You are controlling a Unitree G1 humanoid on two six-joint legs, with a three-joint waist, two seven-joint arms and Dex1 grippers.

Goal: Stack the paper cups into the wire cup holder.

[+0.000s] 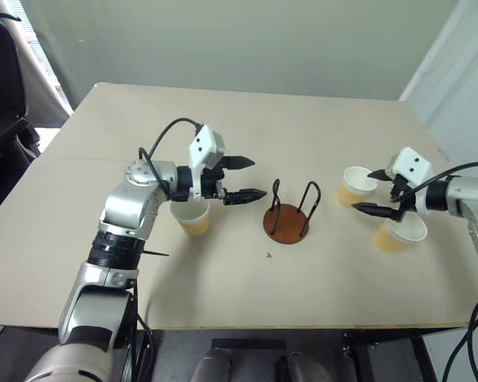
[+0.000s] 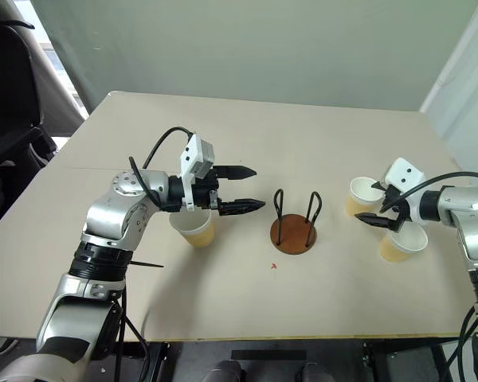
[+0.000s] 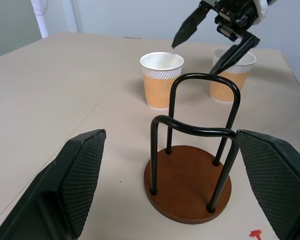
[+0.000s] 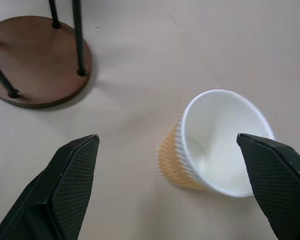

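The wire cup holder point(image 1: 287, 229), a brown disc with two black wire loops, stands empty at the table's middle. My left gripper point(image 1: 256, 178) is open, hovering just left of the holder and pointing at it. One paper cup point(image 1: 193, 221) stands upright under the left wrist, partly hidden by it. Two more paper cups point(image 1: 354, 186) point(image 1: 399, 233) stand upright right of the holder. My right gripper point(image 1: 365, 191) is open and hangs above and between these two, holding nothing. In the right wrist view a cup point(image 4: 215, 145) lies ahead between the fingers.
The beige table point(image 1: 247, 127) has open room behind the holder and along its front edge. A small red mark point(image 1: 268, 255) sits on the tabletop in front of the holder. A dark chair point(image 1: 4, 87) stands off the table's far left.
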